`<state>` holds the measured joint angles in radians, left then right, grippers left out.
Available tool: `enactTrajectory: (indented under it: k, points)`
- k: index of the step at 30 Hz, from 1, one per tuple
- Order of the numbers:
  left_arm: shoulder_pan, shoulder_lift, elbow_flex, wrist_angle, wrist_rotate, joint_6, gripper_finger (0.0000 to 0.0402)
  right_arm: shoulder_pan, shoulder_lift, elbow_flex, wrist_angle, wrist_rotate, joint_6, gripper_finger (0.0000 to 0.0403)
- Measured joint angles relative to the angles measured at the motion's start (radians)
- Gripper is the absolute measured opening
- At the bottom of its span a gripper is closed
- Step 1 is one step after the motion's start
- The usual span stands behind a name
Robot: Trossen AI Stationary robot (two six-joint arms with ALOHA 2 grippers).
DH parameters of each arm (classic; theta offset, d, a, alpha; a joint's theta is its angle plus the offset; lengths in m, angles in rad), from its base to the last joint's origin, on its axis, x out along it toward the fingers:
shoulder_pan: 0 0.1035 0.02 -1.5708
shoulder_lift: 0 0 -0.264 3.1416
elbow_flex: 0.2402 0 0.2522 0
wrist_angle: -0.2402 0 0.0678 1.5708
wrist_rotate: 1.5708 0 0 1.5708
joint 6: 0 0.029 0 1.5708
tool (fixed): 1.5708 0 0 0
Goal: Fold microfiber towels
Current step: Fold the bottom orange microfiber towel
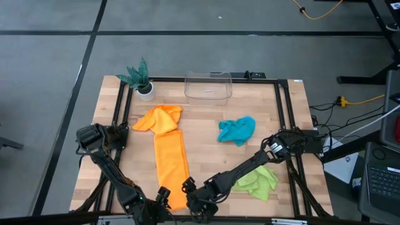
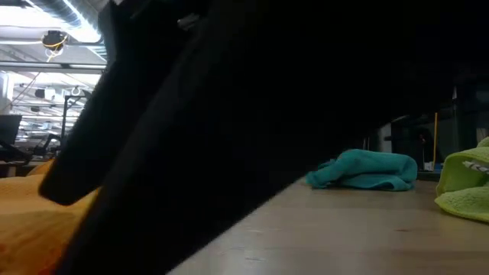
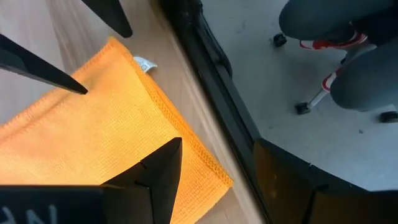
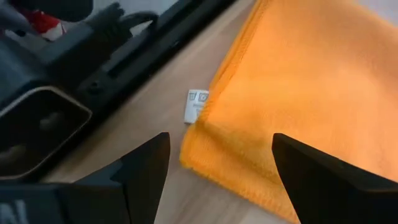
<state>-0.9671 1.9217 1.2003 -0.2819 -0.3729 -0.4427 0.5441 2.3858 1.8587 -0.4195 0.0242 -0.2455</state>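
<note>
looking straight down from the high view, a long orange towel lies flat in a strip on the wooden table, reaching to the near edge. a second orange towel sits crumpled at its far end, touching it. the teal towel is bunched up right of centre, and the lime green towel lies rumpled near the right front corner, partly under the right arm. a potted plant stands at the far left corner and a clear plastic bin at the far edge. the left gripper and the right gripper are both down at the near end of the long orange strip, one on either side of it.

the low view is mostly blocked by a dark arm close to the lens. past it the teal towel lies in a heap on the table, the lime green towel shows at the right edge, and orange cloth shows at the left.

the left wrist view shows the orange towel's near corner with a small white tag sticking out; the left fingers stand apart over the cloth, gripping nothing.

the right wrist view shows the folded orange edge and the same tag on bare wood. the right fingers are spread wide, straddling the towel's corner without clamping it.
</note>
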Motion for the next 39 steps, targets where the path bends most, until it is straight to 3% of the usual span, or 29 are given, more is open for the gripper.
enactTrajectory:
  k: [11, 21, 31, 39]
  points:
    - [0.008, 0.075, 0.001, -0.038, 0.014, -0.102, 0.0199, -0.001, 0.012, 0.0, -0.003, -0.001, 0.007, 0.0284]
    - [0.011, 0.097, 0.005, -0.071, 0.011, -0.102, 0.0208, -0.011, 0.012, 0.0, -0.013, -0.002, 0.035, 0.0277]
    - [0.012, 0.1, 0.005, -0.084, -0.012, -0.101, 0.0179, -0.023, 0.058, 0.005, 0.004, -0.035, 0.11, 0.0173]
    - [0.013, 0.1, 0.004, -0.084, -0.014, -0.101, 0.0109, -0.024, 0.065, 0.003, 0.038, -0.028, 0.136, 0.0098]
